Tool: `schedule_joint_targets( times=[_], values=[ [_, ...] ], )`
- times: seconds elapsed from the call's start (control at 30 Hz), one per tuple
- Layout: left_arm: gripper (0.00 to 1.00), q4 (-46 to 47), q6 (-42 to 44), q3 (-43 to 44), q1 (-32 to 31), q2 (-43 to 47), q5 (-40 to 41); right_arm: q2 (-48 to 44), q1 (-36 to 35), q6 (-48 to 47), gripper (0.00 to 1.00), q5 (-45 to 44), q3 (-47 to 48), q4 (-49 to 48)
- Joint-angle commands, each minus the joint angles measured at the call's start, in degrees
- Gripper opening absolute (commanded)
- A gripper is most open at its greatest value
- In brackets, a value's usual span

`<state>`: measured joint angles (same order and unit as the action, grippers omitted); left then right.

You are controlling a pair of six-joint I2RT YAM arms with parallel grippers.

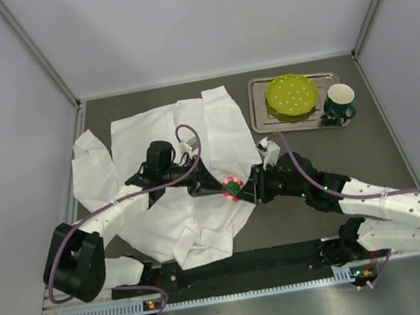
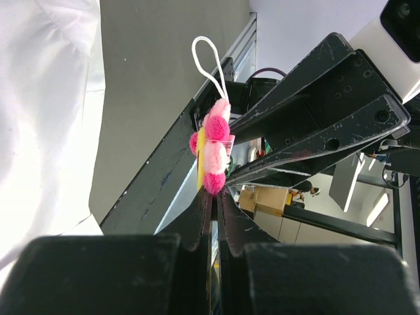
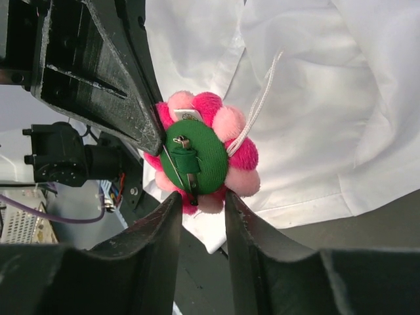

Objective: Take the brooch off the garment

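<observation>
Evidently we hold the brooch [image 3: 200, 154] aloft over the white shirt [image 1: 151, 139] edge: left gripper [image 2: 214, 197] nearly closed on its rim, right gripper [image 3: 201, 205] narrowly parted around its lower edge. Light, squashy petals; the stiffer green backing [image 3: 209, 164] seems the safer hold.

You have one wrinkled white shirt [image 1: 150, 135], one pink flower-shaped brooch [image 1: 232, 185], one silver tray [image 1: 262, 121], one yellow-green dotted plate [image 1: 291, 96], one green mug [image 1: 339, 103].
</observation>
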<state>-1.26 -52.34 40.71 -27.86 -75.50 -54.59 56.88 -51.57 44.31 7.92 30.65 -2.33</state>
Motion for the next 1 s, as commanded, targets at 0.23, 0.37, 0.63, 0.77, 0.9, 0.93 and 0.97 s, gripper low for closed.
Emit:
schedule_joint_targets(
  times=[0.23, 0.37, 0.63, 0.77, 0.9, 0.93, 0.97],
  values=[
    [0.00, -0.15, 0.66, 1.48, 0.17, -0.96, 2.38, -3.98, -0.89, -5.20, 0.40, -4.14, 6.25, 12.07],
    [0.00, 0.29, 0.31, 1.66, 0.08, -1.49, 2.21, -0.91, -3.36, -7.57, 0.33, -6.25, 9.94, 13.05],
    [0.00, 0.73, 0.31, 1.83, 0.17, -0.79, 1.06, 2.61, -3.71, -8.98, 0.18, -7.75, 12.76, 12.44],
    [0.00, 0.73, 0.31, 1.74, 0.17, -0.70, 0.45, 4.81, -3.71, -9.42, 0.19, -7.49, 13.29, 11.91],
    [0.00, 0.82, 0.13, 1.57, 0.17, -0.43, -0.08, 5.26, -3.80, -9.51, 0.18, -7.66, 12.94, 11.47],
    [0.00, 0.82, 0.13, 1.57, 0.08, -0.35, -0.08, 5.34, -3.71, -9.60, 0.18, -7.75, 12.94, 11.38],
    [0.00, 0.82, 0.04, 1.65, 0.08, -0.34, -0.17, 5.52, -3.71, -9.69, 0.18, -7.75, 12.85, 11.38]
  ],
)
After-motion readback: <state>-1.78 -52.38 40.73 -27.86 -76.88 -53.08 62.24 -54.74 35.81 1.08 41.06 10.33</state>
